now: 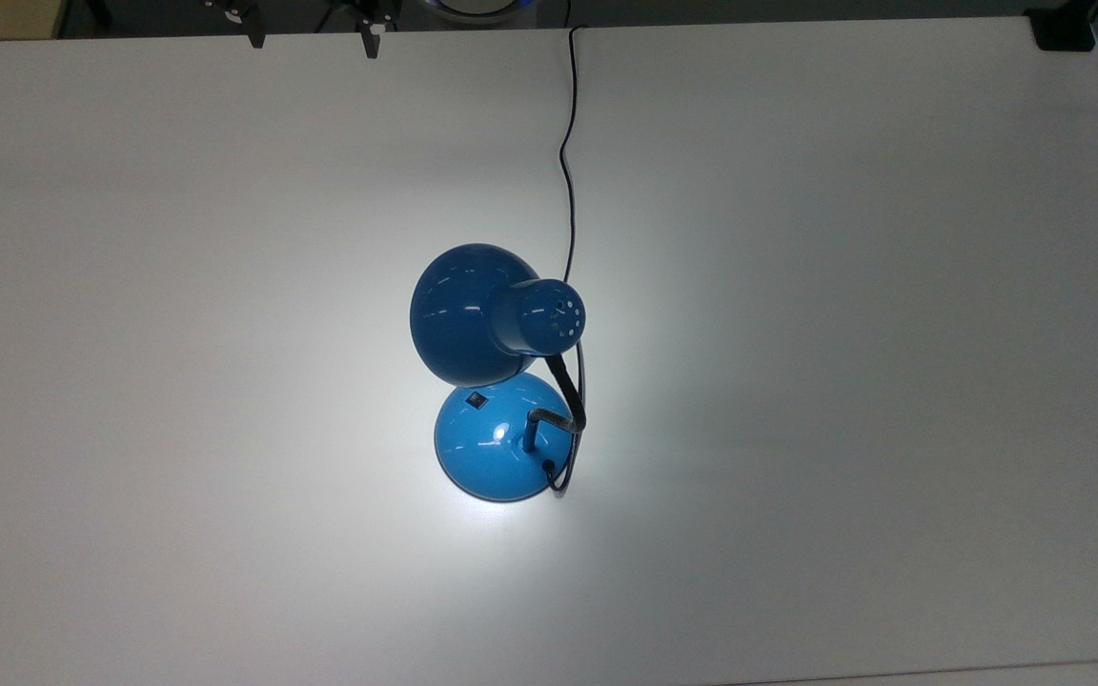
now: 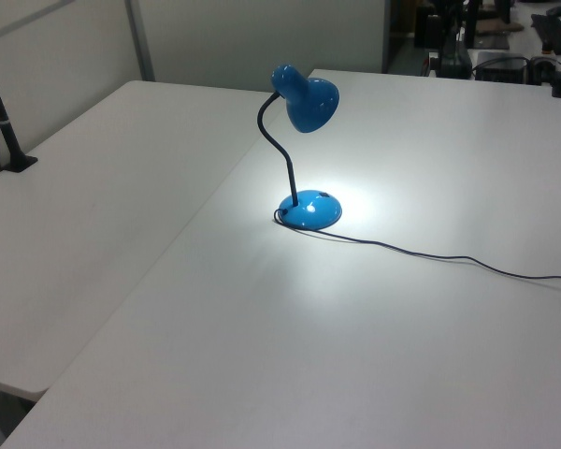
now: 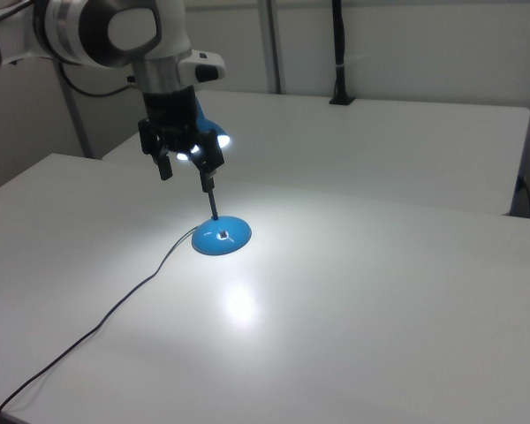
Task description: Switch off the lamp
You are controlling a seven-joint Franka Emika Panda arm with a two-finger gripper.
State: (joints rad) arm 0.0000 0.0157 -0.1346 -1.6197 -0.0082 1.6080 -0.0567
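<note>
In the right view the gripper (image 3: 186, 166) is hanging in front of the lamp (image 3: 219, 231), covering most of the blue shade, so just a lit sliver is showing beside the fingers. The jaws are standing apart with nothing between them. In the top view the two black fingertips (image 1: 372, 36) are poking in at the table's far edge, the rest being cut off by the frame.

The lamp (image 1: 497, 381) is sitting near the middle of the white table (image 1: 844, 381), well away from every edge, and is throwing a bright pool of light around its round base. Its shade is partly overlapping the base from above, with the small black switch (image 1: 477, 400) peeking out just beyond the rim. The black cord (image 1: 568, 143) is running off over the far edge.

A second white table (image 2: 93, 206) is standing alongside, with pale walls behind.
</note>
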